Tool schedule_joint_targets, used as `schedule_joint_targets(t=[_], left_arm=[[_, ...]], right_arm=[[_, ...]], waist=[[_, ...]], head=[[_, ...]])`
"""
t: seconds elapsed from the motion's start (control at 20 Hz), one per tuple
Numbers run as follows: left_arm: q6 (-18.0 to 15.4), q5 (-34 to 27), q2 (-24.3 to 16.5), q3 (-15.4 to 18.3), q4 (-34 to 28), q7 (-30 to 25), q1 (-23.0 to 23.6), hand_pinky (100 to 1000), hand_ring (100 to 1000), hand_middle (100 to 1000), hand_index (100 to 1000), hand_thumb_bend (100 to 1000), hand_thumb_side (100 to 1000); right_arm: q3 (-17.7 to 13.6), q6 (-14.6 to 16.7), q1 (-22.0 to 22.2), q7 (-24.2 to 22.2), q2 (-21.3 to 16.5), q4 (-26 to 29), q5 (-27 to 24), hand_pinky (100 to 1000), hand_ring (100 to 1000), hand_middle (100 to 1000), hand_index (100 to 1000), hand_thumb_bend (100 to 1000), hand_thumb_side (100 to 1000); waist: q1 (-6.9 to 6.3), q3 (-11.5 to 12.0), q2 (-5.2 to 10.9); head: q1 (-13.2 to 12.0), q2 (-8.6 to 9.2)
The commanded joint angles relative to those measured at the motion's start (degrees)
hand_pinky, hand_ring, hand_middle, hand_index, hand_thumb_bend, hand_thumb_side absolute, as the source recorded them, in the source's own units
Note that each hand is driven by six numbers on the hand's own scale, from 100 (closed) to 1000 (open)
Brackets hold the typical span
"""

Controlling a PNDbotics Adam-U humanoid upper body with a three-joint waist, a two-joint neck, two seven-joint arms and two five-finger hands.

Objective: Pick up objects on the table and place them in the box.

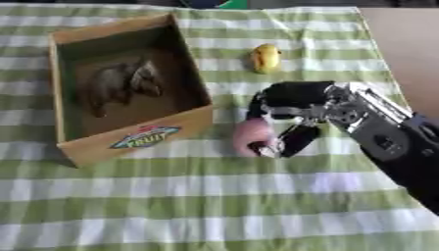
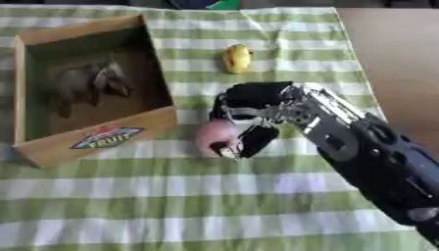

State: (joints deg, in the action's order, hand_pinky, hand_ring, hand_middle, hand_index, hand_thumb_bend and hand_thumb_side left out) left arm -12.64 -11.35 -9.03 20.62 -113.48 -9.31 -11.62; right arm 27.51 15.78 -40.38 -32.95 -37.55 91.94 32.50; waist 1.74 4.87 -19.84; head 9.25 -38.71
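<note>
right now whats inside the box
Inside the box lies one brownish-grey lump, its kind unclear, on the brown floor. The near wall hides the floor strip just behind it. The pink object in the right hand is still outside.

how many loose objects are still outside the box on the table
2: a yellow object lying alone on the cloth beyond the right hand, and a pink object in that hand's fingers, right of the box. None appear hidden.

Green-and-white striped cloth (image 1: pixel 214 196), tan box (image 1: pixel 137 139), yellow object (image 1: pixel 265 58), pink object (image 1: pixel 251 136), black hand (image 1: pixel 296 98).
</note>
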Motion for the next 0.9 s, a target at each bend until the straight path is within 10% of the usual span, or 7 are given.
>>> schedule_joint_targets(t=[0.05, 0.3, 0.9], left_arm=[[0.03, -0.22, -0.74, -0.08, -1.11, -0.23, -0.36, 473, 698, 661, 750, 100, 967], [0.01, -0.22, -0.85, -0.10, -1.11, -0.23, -0.24, 473, 698, 661, 750, 100, 967], [0.11, -0.40, -1.26, -0.25, -1.11, -0.03, -0.21, 473, 699, 662, 751, 100, 959]], right_arm=[[-0.64, -0.43, -1.35, 0.35, -1.90, 2.15, -1.43, 614, 659, 386, 599, 100, 524], [-1.40, -0.72, -2.72, 1.05, -3.09, 4.15, -3.76, 609, 637, 365, 586, 100, 638], [-4.66, -0.84, -10.44, 4.73, -5.91, 6.53, -9.94, 612, 630, 348, 596, 100, 486]], waist=[[-0.13, -0.11, 1.20], [-0.14, -0.17, 1.29], [0.09, -0.11, 1.89]], head=[[-0.01, 0.47], [-0.04, 0.37], [0.05, 0.85]])
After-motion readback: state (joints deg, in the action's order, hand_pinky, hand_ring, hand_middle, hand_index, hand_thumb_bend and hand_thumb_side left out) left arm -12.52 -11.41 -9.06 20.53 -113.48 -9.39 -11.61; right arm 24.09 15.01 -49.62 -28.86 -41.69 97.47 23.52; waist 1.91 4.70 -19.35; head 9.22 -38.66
